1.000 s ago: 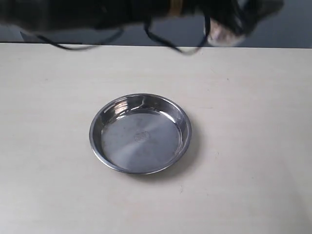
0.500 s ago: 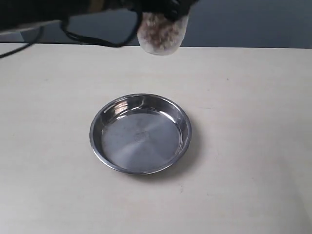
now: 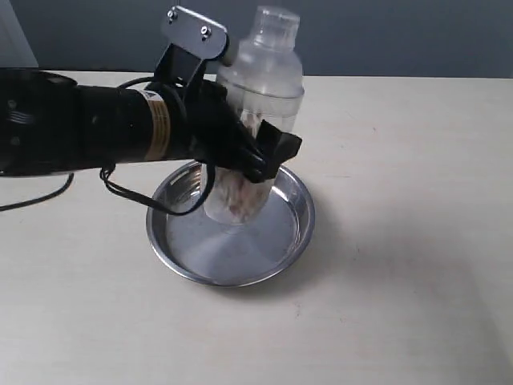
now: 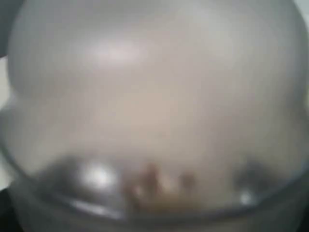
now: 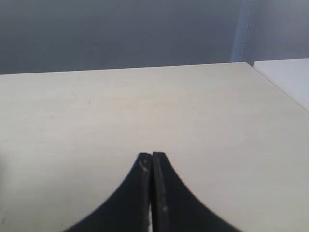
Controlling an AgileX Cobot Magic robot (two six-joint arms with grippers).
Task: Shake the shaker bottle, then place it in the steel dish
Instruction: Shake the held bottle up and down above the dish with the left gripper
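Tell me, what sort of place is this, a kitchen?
Likely a robotics lab or test bench, not a kitchen: a pale tabletop against a plain grey-blue wall, a black robot arm holding a shaker bottle, and one steel dish.

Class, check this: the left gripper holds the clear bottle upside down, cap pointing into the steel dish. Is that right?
No. The left gripper holds the bottle upright, cap pointing up and base toward the steel dish, as the exterior view shows.
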